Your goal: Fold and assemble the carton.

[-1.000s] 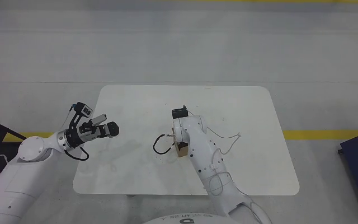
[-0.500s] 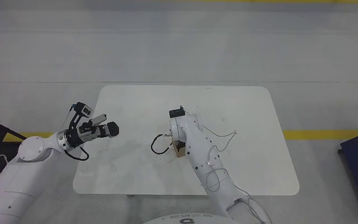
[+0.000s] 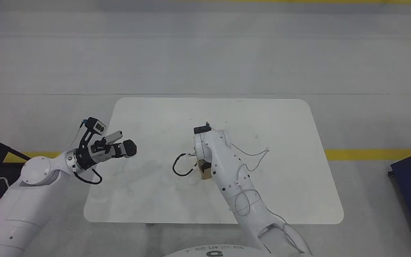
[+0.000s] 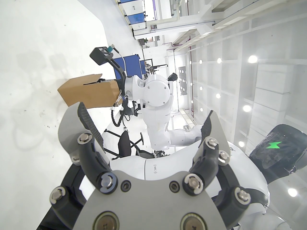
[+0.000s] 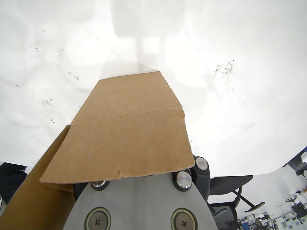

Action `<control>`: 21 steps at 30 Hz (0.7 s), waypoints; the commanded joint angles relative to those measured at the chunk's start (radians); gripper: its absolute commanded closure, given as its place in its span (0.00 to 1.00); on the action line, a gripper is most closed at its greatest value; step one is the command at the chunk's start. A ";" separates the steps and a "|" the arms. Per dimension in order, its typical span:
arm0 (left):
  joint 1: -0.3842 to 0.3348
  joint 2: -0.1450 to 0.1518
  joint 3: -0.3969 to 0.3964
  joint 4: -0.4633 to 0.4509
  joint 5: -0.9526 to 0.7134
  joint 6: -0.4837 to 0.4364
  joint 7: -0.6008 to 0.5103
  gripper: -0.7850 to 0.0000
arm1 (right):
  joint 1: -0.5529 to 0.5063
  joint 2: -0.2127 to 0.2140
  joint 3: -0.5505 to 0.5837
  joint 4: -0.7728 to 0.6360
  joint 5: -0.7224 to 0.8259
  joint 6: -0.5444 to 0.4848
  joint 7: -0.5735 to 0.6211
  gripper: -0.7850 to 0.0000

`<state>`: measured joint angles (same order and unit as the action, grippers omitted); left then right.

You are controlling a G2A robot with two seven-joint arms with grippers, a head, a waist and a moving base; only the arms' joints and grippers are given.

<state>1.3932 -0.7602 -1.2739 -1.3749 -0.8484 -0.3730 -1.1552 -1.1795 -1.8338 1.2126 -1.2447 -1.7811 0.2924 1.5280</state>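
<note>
Carton (image 4: 87, 93) at the part-open right claw (image 4: 112, 88); left claw (image 4: 145, 108) gapes wide, well apart from it.

1. The right arm (image 3: 221, 168) has swung a little toward the robot's left over the desk (image 3: 154, 122). Most of that shift came in the first half second, with only a slight drift after it.
2. The carton (image 3: 204, 171) under its wrist has moved the same way with it.
3. The black cable loop (image 3: 182, 165) beside the carton has slid to the left as well.
4. The free end of the thin white wire (image 3: 254, 154) has drawn in closer to the arm.
</note>
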 commanded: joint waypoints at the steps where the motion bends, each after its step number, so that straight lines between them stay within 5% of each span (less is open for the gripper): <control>1: 0.000 0.000 0.000 0.000 0.000 0.000 0.000 0.00 | 0.005 -0.002 0.001 0.012 0.002 0.002 -0.002 0.68; 14: 0.000 0.000 0.000 0.000 0.000 0.000 0.000 0.00 | 0.038 -0.013 0.014 0.070 0.011 0.009 -0.009 0.64; 21: 0.000 0.000 0.000 0.000 0.000 0.000 0.000 0.00 | -0.008 0.002 0.014 -0.056 0.033 -0.008 0.008 0.63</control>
<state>1.3932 -0.7602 -1.2739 -1.3749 -0.8484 -0.3730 -1.1552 -1.1730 -1.8366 1.2274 -1.2616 -1.7542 0.2895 1.5307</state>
